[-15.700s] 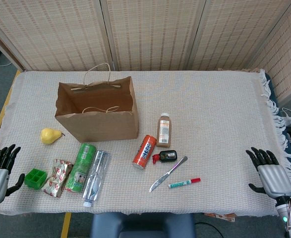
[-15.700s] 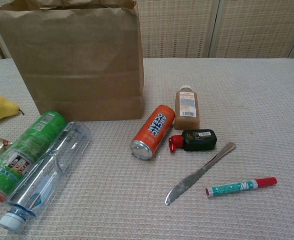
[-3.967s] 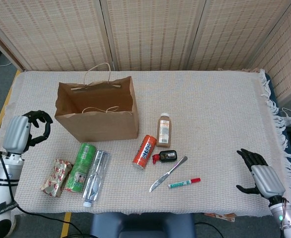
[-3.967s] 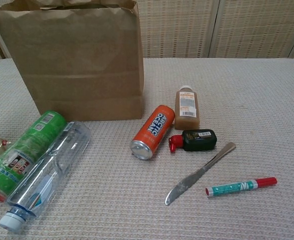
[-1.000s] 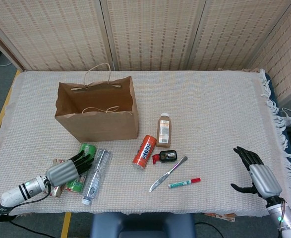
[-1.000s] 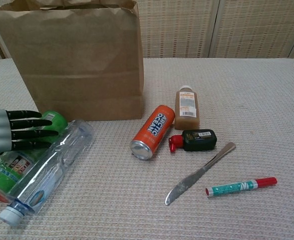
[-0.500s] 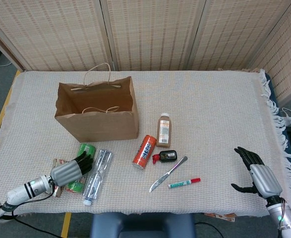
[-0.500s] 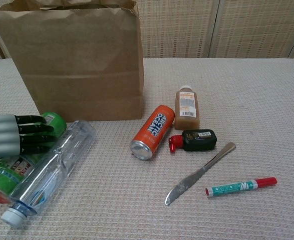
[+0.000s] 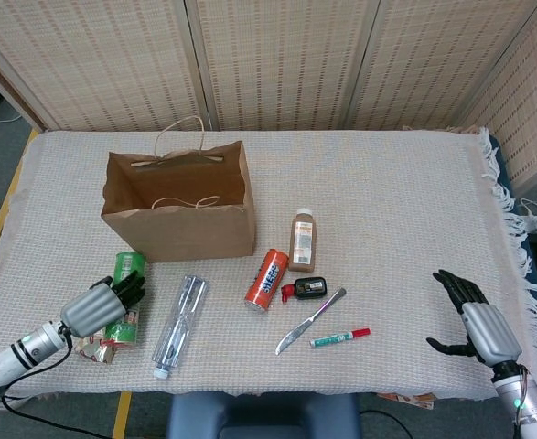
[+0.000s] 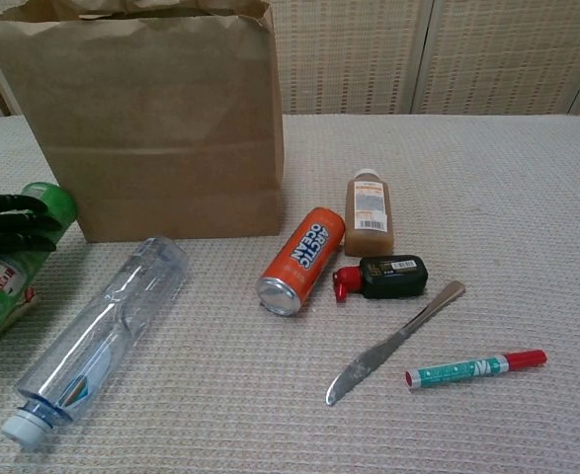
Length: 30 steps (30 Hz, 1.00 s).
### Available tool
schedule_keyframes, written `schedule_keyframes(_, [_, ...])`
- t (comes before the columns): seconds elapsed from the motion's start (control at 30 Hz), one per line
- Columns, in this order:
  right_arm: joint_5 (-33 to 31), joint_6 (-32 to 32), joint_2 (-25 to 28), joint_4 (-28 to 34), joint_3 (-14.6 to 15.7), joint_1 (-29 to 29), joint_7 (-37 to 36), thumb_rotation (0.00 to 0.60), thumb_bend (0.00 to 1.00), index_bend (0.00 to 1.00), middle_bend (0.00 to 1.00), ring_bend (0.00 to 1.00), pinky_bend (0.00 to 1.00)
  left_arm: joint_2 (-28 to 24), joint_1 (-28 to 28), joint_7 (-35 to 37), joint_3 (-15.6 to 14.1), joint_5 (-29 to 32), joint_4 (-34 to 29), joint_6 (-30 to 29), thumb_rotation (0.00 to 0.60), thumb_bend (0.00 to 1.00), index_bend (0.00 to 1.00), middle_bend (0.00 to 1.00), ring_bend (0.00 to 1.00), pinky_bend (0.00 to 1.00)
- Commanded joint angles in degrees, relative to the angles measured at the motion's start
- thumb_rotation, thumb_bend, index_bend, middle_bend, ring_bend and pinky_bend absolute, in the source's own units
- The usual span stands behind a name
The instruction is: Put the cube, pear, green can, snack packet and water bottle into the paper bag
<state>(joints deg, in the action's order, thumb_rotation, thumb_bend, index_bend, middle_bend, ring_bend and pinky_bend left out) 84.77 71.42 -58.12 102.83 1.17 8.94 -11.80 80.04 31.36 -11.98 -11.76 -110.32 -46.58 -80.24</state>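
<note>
Front-left on the table, left hand point(image 9: 96, 309) has fingers wrapped around the green can point(image 9: 123, 287) mid-body beside the snack packet point(image 9: 95, 347); looks rigid, light, slick-walled, so mid-body grip seems right.

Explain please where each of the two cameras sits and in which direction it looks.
Head view: high above the near edge, looking down on the whole table; shows left hand gripping the green can, right hand open.
Chest view: low at the near edge, facing the brown paper bag; only left fingers show.
Shared: bag, can, clear plastic water bottle, orange can.
</note>
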Motion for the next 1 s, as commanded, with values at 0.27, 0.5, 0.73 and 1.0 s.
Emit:
schedule_keyframes(0.27, [0.64,0.41,-0.1,-0.24,0.19,-0.19,-0.16,0.6,0.06,0.0,0.0,0.0,0.0,-1.7,-6.35,6.73,9.44,17.07,-5.58,2.08,0.6,0.57,0.69,0.67,0.63,0.7])
schedule_keyframes(0.5, [0.84,0.37,0.06,-0.31,0.27,-0.17,-0.49,0.6,0.06,0.0,0.0,0.0,0.0,-0.61,-7.88,7.81,16.75,28.09,-9.46,4.45,0.6,0.57,0.69,0.67,0.63,0.71])
schedule_keyframes(0.73, [0.72,-0.24,0.16,-0.12,0.53,-0.05,-0.29,0.6,0.06,0.0,0.0,0.0,0.0,0.48,-8.87,16.08,36.05,53.5,-34.26,6.89,0.6,0.57,0.69,0.68,0.64,0.72])
schedule_keyframes(1.0, [0.66,-0.17,0.19,-0.58,0.42,0.0,0.29,0.6,0.06,0.0,0.0,0.0,0.0,-6.03,-7.91,26.71,54.67,68.5,-60.22,10.25,0.6,0.59,0.7,0.69,0.64,0.71])
